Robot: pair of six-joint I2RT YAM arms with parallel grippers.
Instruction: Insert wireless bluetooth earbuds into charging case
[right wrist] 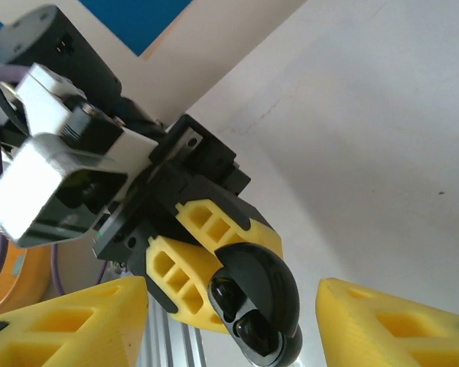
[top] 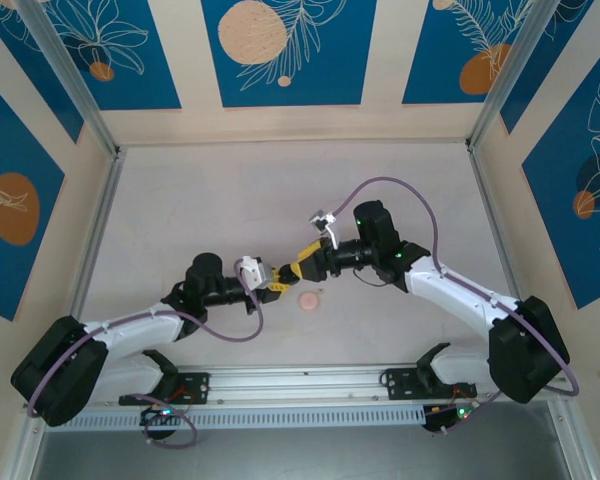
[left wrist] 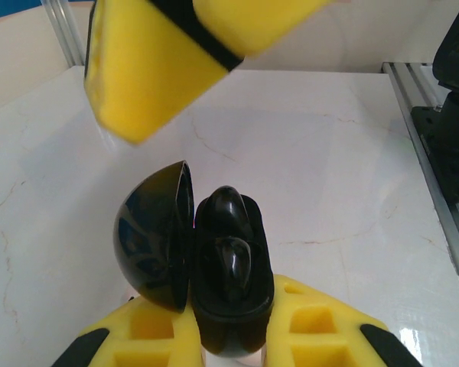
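**A:** What's nearest me on the table?
**B:** A small pink disc (top: 309,299), lying flat just in front of both grippers.
**A:** My left gripper?
**B:** The left gripper (top: 278,286) pinches an open black case (left wrist: 228,310). Two black earbuds sit inside.
**A:** And beyond it?
**B:** The right gripper (right wrist: 231,283), fingers spread, close to the case but apart from it.

White marbled table (top: 230,200) — blue leaf-print walls (top: 325,65) behind.
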